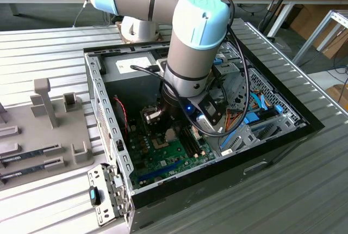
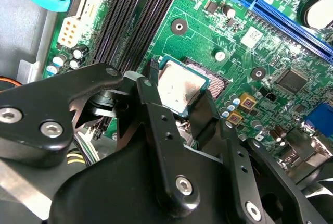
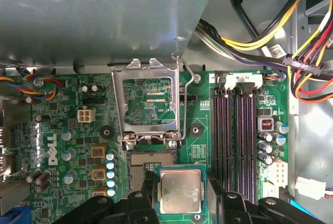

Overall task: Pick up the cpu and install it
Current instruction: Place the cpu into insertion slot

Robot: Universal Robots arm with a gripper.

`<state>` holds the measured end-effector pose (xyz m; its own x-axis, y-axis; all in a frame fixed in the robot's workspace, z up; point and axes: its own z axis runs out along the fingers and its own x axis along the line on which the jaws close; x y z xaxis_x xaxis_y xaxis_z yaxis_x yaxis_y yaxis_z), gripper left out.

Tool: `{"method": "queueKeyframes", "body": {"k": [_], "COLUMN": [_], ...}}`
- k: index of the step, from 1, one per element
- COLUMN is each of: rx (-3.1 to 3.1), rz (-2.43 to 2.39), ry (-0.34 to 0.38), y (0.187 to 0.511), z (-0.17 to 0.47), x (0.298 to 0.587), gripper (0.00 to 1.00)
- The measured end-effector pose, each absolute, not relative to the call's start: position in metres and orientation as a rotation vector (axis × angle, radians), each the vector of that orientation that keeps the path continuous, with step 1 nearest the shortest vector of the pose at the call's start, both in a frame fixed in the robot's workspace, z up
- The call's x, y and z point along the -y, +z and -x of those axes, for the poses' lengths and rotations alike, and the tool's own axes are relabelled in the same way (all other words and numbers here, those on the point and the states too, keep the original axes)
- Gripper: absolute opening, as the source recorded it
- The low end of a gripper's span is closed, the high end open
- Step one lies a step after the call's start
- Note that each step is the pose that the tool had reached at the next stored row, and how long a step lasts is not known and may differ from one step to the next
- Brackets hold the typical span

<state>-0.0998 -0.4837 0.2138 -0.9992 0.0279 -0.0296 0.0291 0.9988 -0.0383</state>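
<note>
The cpu [image 3: 180,190] is a small square chip with a silver-grey top and a thin green rim. My gripper [image 3: 180,194] is shut on it, one black finger [image 3: 147,195] against each of two opposite sides. It hangs just over the motherboard's open socket [image 3: 150,162], partly covering it and offset toward the memory slots. The socket's metal retention frame [image 3: 148,104] stands flipped up. In the second wrist view the cpu [image 2: 178,87] sits between the fingers [image 2: 156,109] above the socket [image 2: 216,81]. In the exterior view my gripper [image 1: 169,131] reaches down into the computer case [image 1: 261,163].
The grey power-supply box [image 3: 104,15] is beside the raised frame. Bundled cables [image 3: 270,31] run past the black memory slots [image 3: 237,130]. A blue expansion slot [image 2: 291,28] crosses the board. Outside the case, a grey tray [image 1: 38,136] carries memory sticks [image 1: 30,155].
</note>
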Motion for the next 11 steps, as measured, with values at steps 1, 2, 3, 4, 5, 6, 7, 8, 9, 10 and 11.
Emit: {"method": "queueKeyframes", "body": {"k": [1, 2, 3, 4, 5, 6, 7, 8, 9, 10, 11], "rx": [-3.112, -3.112, -3.112, -3.112, -3.112, -3.112, -3.112, -3.112, -3.112, -3.112, -3.112], "rz": [-0.044, -0.044, -0.044, -0.044, -0.044, -0.044, -0.044, -0.044, -0.044, -0.044, -0.044], "ry": [-0.060, -0.060, -0.060, -0.060, -0.060, -0.060, -0.060, -0.060, -0.060, -0.060, -0.060], "y": [0.2136, 0.2134, 0.2130, 0.2127, 0.2123, 0.2121, 0.2118, 0.2115, 0.2113, 0.2108, 0.2104], "z": [0.0998, 0.0998, 0.0998, 0.0998, 0.0998, 0.0998, 0.0998, 0.0998, 0.0998, 0.0997, 0.0998], "x": [0.4837, 0.4837, 0.4837, 0.4837, 0.4837, 0.4837, 0.4837, 0.4837, 0.4837, 0.4837, 0.4837], "gripper": [0.47, 0.47, 0.47, 0.47, 0.47, 0.47, 0.47, 0.47, 0.47, 0.47, 0.47]}}
